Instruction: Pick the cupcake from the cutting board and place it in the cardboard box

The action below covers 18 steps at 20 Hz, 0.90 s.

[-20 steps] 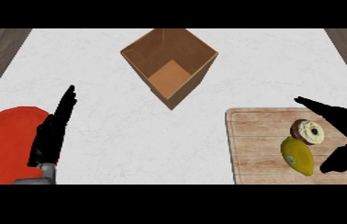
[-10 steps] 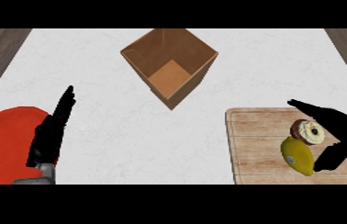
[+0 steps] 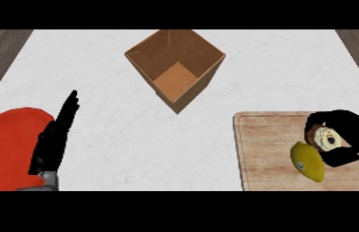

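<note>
The cupcake (image 3: pixel 326 138), pale-topped with a dark wrapper, sits on the wooden cutting board (image 3: pixel 270 150) at the lower right. My right hand (image 3: pixel 339 131) comes in from the right edge and its black fingers and thumb curl round the cupcake, hiding most of its sides. The open cardboard box (image 3: pixel 176 67) stands empty at the top centre, well to the upper left of the board. My left hand (image 3: pixel 56 136) rests at the lower left with its fingers straight, pointing up.
A yellow lemon-like fruit (image 3: pixel 308 161) lies on the board just below and left of the cupcake, close to my right hand. A red plate (image 3: pixel 17 148) lies at the lower left, partly under my left hand.
My right hand has moved left and down onto the cupcake, and its fingers have curled round it. The left hand, box and fruit have stayed still.
</note>
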Tool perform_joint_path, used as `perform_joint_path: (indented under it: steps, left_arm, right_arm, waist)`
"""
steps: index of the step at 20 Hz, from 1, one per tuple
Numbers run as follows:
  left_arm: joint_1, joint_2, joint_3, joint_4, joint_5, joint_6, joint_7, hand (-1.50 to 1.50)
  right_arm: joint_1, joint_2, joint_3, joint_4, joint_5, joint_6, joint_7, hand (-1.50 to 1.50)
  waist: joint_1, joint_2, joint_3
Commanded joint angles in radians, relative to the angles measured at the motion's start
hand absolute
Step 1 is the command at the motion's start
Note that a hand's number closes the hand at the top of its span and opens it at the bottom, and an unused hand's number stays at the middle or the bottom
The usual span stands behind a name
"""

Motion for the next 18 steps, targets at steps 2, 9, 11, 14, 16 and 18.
perform_joint_path:
  steps: [2, 9, 11, 14, 16, 18]
  left_arm:
    - [0.002, 0.028, 0.041, 0.003, 0.026, -0.039, -0.002, 0.0]
    - [0.022, -0.001, 0.012, -0.005, 0.003, -0.033, -0.018, 0.0]
    - [-0.032, -0.026, -0.003, 0.052, -0.038, 0.005, -0.01, 0.0]
    - [0.021, -0.024, 0.018, 0.046, -0.024, -0.007, -0.06, 0.0]
    - [-0.035, -0.001, 0.042, 0.027, -0.007, -0.024, -0.012, 0.0]
    - [-0.007, -0.018, 0.009, -0.054, -0.031, -0.021, 0.055, 0.0]
  right_arm:
    - [0.011, 0.041, -0.004, 0.015, 0.07, -0.165, -0.042, 1.5]
    - [-0.222, 0.18, 0.07, 0.145, 0.238, -0.247, 0.197, 1.5]
    - [-0.288, 0.191, 0.058, 0.138, 0.239, -0.224, 0.232, 1.5]
    - [-0.254, 0.158, 0.037, 0.046, 0.236, -0.21, 0.222, 1.5]
    - [-0.288, 0.178, 0.049, 0.019, 0.263, -0.206, 0.274, 1.5]
    - [-0.301, 0.161, 0.01, 0.04, 0.242, -0.223, 0.235, 1.5]
  waist:
    - [0.0, 0.001, 0.0]
    - [0.013, 0.003, 0.0]
    - [0.008, 0.003, 0.0]
    - [0.0, 0.001, -0.001]
    - [0.0, 0.001, -0.001]
    - [0.002, 0.001, 0.0]
